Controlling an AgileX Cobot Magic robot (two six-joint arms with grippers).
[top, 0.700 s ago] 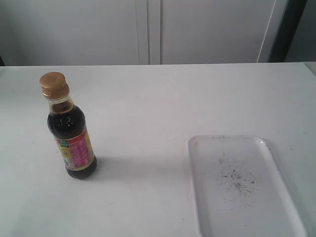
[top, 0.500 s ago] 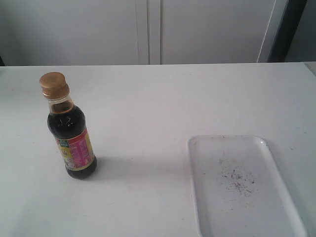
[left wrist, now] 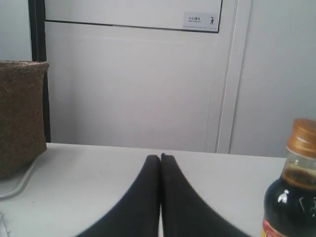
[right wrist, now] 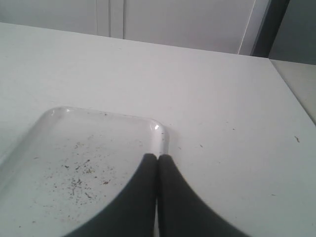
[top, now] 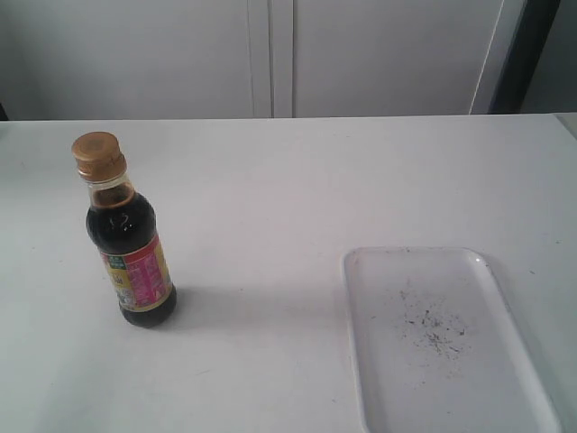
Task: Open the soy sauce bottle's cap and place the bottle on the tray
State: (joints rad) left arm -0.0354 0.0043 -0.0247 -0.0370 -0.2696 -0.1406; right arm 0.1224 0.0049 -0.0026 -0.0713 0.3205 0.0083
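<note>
A: Nearest the exterior camera, what lies on the tabletop (top: 297,180)?

B: One tray (top: 361,361), flat, white, rectangular with rounded corners and a low raised rim, dark specks scattered over its middle. It sits at the right front. Nothing rests on it.

A: And further back?

B: One soy sauce bottle (top: 126,244), well apart from the tray on the left. It stands upright: clear glass, narrow neck, dark liquid, and a red, yellow and green label. One cap (top: 97,155) tops it, golden-bronze and ribbed, its lid down.

A: The arms?

B: Two. The left end effector (left wrist: 160,158) has its smooth black fingers pressed together, empty, with the bottle just off to one side. The right end effector (right wrist: 157,158) is likewise closed on nothing, its tips over a corner of the tray's rim.

A: Farthest back?

B: White cabinet doors (top: 270,54); the left wrist view also shows one woven brown basket (left wrist: 19,113).
</note>
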